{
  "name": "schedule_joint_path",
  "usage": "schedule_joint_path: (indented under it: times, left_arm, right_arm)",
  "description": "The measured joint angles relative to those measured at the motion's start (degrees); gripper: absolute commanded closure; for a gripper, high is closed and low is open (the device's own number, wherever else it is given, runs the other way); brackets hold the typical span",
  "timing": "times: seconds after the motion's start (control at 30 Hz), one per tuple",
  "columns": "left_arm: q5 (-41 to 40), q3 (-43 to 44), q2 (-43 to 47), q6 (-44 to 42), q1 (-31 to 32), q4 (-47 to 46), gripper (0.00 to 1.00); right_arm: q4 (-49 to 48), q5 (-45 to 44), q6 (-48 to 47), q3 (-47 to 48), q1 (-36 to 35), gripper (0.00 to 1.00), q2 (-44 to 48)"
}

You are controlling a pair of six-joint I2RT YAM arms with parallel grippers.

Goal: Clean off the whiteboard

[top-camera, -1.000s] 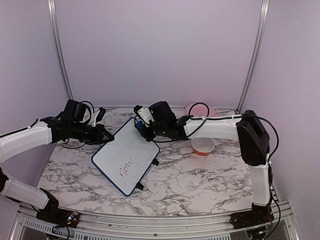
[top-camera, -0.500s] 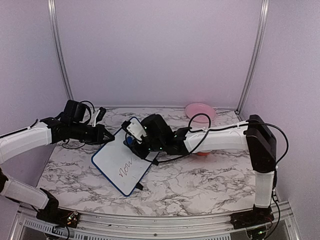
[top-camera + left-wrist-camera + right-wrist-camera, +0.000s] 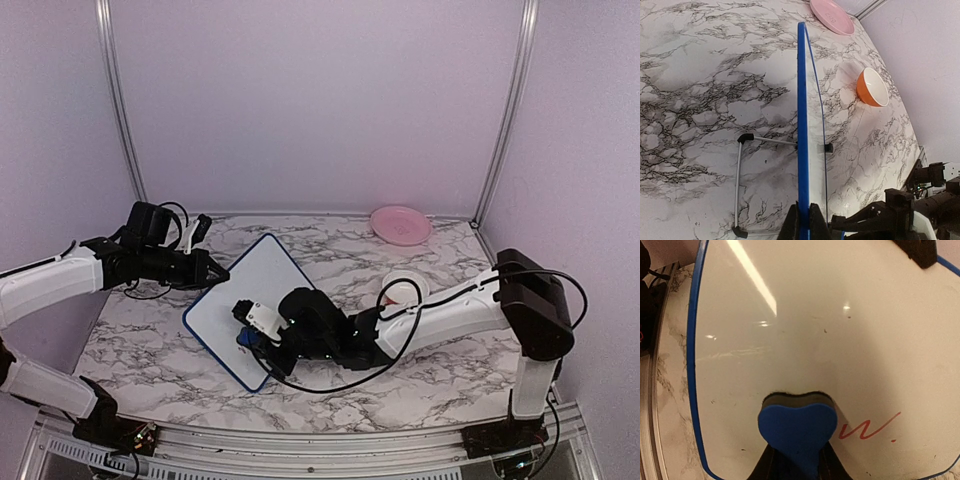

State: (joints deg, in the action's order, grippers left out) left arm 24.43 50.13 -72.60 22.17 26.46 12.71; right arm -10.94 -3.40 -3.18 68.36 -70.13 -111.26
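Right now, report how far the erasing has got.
Done: most of the whiteboard looks wiped clean. In hand: the left gripper clamps its edge; the right gripper holds the blue eraser against it. Left: a red stroke and dot beside the eraser.

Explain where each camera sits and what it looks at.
Top external: high behind the arms, looking down on the table; left arm, right arm and whiteboard show.
Left wrist: on the left arm, looking along the whiteboard's edge, clamped in the left tool; orange bowl beyond.
Right wrist: on the right arm, facing the whiteboard's face; the right tool holds the eraser beside red writing.
Shared: all three show the whiteboard.
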Motion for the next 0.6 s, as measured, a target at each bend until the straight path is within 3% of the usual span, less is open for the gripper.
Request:
schedule_joint_path:
  times: [0.3,0.6]
  left_arm:
    - [0.07,-0.2,0.0,-0.13,0.0,-0.5,1.0]
    - [-0.07,-0.28,-0.02,-0.72,-0.31,-1.31,1.0]
  right_arm:
    - [-2.58,-2.29,-0.55,1.68,-4.04,1.0,-2.56]
    - [-3.23,-3.65,1.92,1.88,1.44,1.0,-2.58]
